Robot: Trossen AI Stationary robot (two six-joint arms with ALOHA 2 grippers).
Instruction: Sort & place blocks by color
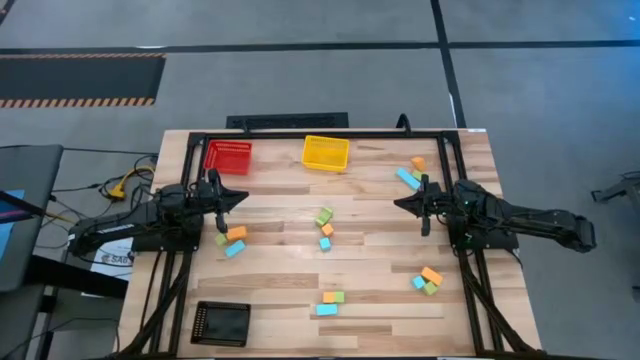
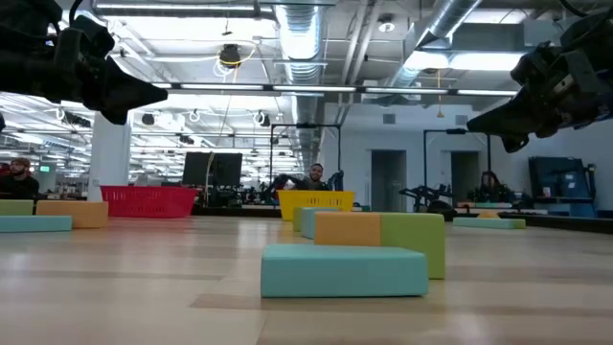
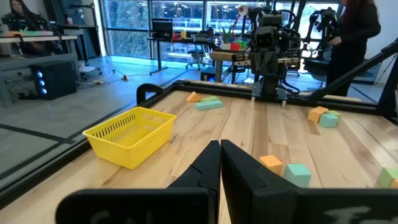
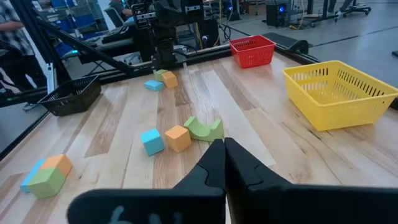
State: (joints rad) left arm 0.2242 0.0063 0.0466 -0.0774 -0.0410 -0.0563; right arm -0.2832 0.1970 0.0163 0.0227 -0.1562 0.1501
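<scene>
Small orange, light blue and light green blocks lie in loose clusters on the wooden table: one (image 1: 232,241) just in front of my left gripper, one (image 1: 324,229) at mid-table, one (image 1: 411,173) at the far right, one (image 1: 428,281) at the near right, and one (image 1: 330,303) near the front edge. My left gripper (image 1: 240,197) hovers shut at the left side, pointing level toward the right. My right gripper (image 1: 398,203) hovers shut at the right side, facing it. Nothing is between the fingers in either wrist view (image 3: 219,152) (image 4: 224,149).
A red basket (image 1: 228,156) and a yellow basket (image 1: 326,152) stand at the far edge. A black basket (image 1: 220,322) stands at the near left corner. Bare wood lies between the clusters. A dark frame (image 1: 300,134) runs round the table. People show in the room behind.
</scene>
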